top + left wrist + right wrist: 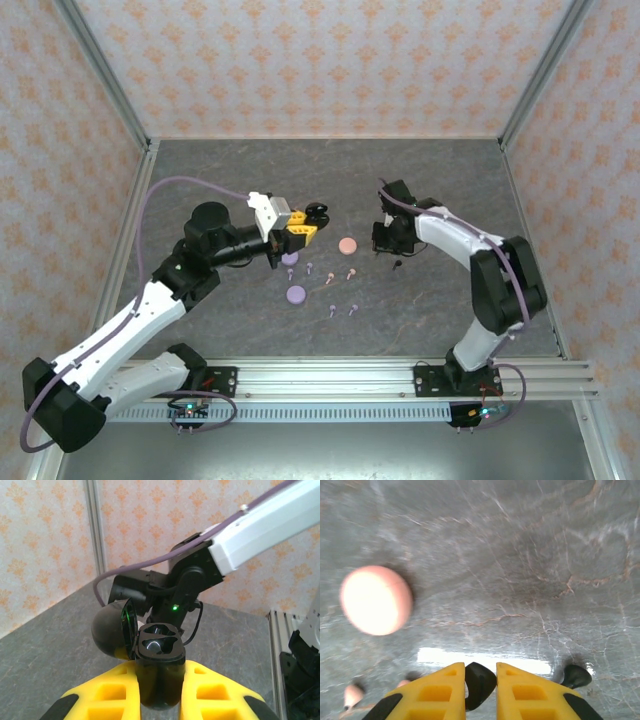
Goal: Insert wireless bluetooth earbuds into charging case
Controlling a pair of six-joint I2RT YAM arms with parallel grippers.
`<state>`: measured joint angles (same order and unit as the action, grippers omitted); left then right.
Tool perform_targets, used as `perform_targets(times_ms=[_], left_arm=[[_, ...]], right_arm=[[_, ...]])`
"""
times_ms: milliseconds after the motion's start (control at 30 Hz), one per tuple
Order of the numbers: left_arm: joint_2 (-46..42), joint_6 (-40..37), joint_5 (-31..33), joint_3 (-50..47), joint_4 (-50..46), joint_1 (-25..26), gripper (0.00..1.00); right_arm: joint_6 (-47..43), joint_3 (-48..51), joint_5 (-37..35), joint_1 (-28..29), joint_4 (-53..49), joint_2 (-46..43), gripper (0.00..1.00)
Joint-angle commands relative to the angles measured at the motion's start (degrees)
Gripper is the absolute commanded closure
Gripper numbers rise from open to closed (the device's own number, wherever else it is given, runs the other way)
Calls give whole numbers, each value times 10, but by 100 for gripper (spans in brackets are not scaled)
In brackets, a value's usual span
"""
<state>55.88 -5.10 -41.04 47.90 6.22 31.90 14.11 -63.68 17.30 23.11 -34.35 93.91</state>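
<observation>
Over on the left, the left jaws were clamped tight on the black charging case (159,652). It was held up off the tabletop (450,190) with its lid (111,630) swung open to the left in the left wrist view. Across the way, the right jaws were pinched shut on 1 black earbud (479,682), down low over the grey stone surface. The second black earbud (576,676) lay on the tabletop just right of those jaws, and a pink disc (376,600) sat off to their left. From above, 6 pink and lilac earbuds (331,278) lay scattered between the 2 arms, near 2 lilac discs (296,295). The case and the gripped bud were well apart.
</observation>
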Motion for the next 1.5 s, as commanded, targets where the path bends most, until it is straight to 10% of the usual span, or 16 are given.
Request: perform_targets(times_ms=[0, 700, 1467], left_arm=[[4, 37, 4, -19, 56, 6, 100], [57, 123, 17, -58, 182, 6, 100], [84, 126, -13, -48, 202, 15, 100]], right_arm=[[-29, 19, -3, 10, 37, -65, 83], [-113, 10, 70, 66, 163, -356, 83], [-239, -91, 46, 194, 147, -280, 84]])
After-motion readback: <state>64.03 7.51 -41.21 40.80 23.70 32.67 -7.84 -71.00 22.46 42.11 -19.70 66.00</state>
